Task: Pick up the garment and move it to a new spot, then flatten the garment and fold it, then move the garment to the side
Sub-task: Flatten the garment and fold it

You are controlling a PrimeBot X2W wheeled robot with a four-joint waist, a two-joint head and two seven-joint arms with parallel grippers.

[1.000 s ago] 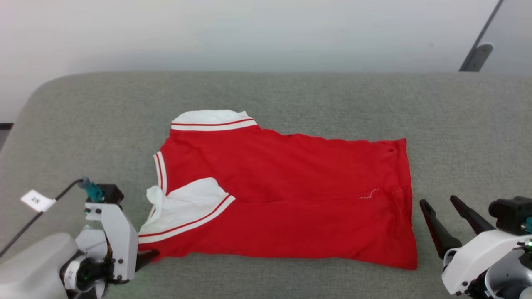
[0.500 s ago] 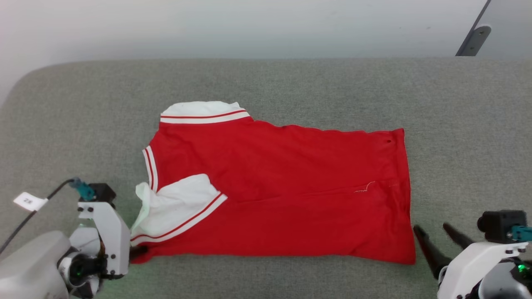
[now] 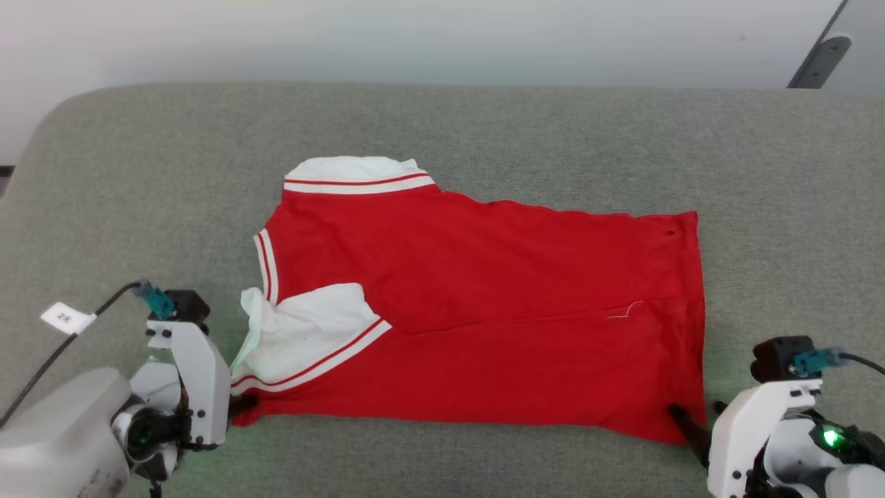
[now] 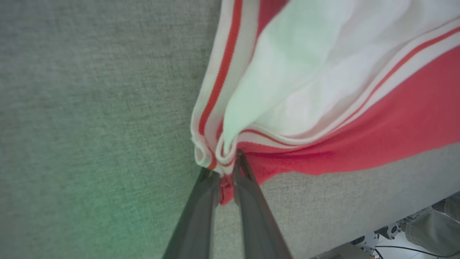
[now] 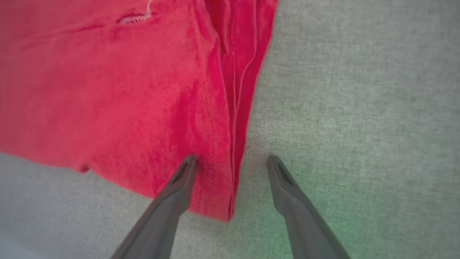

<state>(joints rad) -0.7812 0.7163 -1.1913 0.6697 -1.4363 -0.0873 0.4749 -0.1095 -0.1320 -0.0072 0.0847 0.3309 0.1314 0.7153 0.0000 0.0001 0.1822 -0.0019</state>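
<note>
**Clerk:** Grey woven upholstery (image 3: 484,117) as work surface, pale wall (image 3: 415,41) behind. Item on it?

**Checker:** Item 1, garment (image 3: 498,304): red, lying part-folded at mid-surface, long side across, white striped sleeve (image 3: 304,339) turned over the near-left part.

**Clerk:** Left gripper (image 4: 225,169)?

**Checker:** Clamped on the near-left corner, with striped trim and red cloth bunched between the fingers (image 4: 201,216).

**Clerk:** Right gripper (image 5: 231,162)?

**Checker:** Spread wide, astride the near-right corner. One finger over red cloth, the other over bare upholstery. Nothing held.

**Clerk:** Risks from here?

**Checker:**
- Right side: closing on the top layer alone, given the doubled edges visible at that corner, with the lower layer left behind on a lift.
- Right side, also possible: a fingertip shoving the corner away rather than trapping it.
- Left side: a thin bite close to the very edge, so slipping out under a pull judged plausible.
- Both sides: uneven lifting from one secure corner, hence twisting, the sleeve flopping loose and the fold spoiled.
</note>
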